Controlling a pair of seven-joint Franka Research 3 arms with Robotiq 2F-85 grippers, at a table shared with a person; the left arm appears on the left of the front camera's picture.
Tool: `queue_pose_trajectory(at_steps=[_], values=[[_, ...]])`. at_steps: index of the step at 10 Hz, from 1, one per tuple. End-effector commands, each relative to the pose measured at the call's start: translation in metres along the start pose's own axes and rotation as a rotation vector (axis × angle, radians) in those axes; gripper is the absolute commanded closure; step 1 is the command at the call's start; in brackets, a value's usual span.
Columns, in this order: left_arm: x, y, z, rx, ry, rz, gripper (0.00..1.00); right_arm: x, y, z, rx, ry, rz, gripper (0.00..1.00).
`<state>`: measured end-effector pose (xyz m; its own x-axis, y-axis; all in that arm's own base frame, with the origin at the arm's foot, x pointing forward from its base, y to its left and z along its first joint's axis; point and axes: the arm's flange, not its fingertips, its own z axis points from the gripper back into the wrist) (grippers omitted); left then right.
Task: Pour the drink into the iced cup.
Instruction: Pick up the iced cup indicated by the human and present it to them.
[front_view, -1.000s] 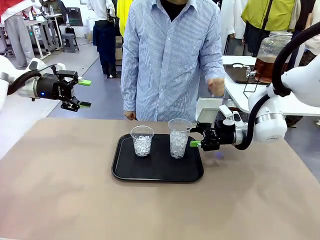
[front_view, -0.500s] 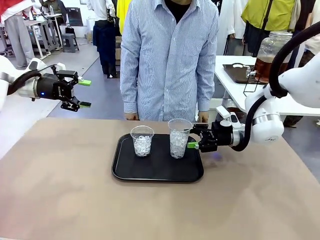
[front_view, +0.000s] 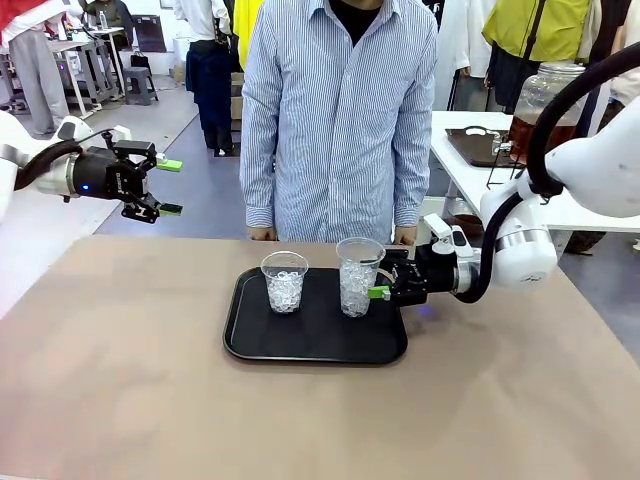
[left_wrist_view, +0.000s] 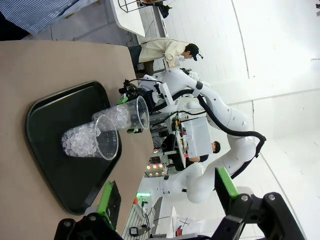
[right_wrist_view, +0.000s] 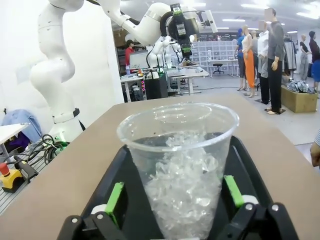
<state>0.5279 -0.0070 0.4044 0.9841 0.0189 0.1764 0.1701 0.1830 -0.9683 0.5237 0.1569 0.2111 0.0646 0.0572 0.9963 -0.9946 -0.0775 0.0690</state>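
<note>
Clear plastic, packed with crushed ice nearly to the rim, the iced cup (front_view: 358, 277) stands on the right half of the black tray (front_view: 300, 348), beside a shorter cup (front_view: 284, 282). The right gripper (front_view: 380, 278) straddles it, green pads apart on either side. Off left, the left gripper (front_view: 168, 187) hangs spread wide. Far right, the drink (front_view: 530, 138), amber-brown, fills the lower part of a lidded glass jar (front_view: 548, 85) on another table.
</note>
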Motion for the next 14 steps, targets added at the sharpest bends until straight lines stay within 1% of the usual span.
queue_pose_trajectory(at_steps=[1,6,8,9,10,14], values=[[-0.001,-0.001,0.001,0.002,-0.003,-0.007,0.00,0.000,-0.013,-0.015,0.007,0.013,-0.018,0.00],[-0.001,-0.001,0.001,0.002,-0.003,-0.007,0.00,-0.002,-0.021,-0.029,0.018,0.008,-0.032,0.00],[-0.001,-0.001,0.001,0.002,-0.003,-0.007,0.00,-0.003,-0.021,-0.031,0.023,0.007,-0.057,0.00],[-0.001,-0.001,0.001,0.002,-0.003,-0.007,0.00,-0.002,-0.021,-0.031,0.036,0.008,-0.088,0.16],[-0.001,-0.001,0.001,0.002,-0.003,-0.007,0.00,-0.003,-0.021,-0.030,0.035,0.000,-0.046,0.36],[-0.001,-0.001,0.001,0.002,-0.003,-0.007,0.00,0.004,-0.022,-0.024,0.058,-0.027,-0.074,0.36]])
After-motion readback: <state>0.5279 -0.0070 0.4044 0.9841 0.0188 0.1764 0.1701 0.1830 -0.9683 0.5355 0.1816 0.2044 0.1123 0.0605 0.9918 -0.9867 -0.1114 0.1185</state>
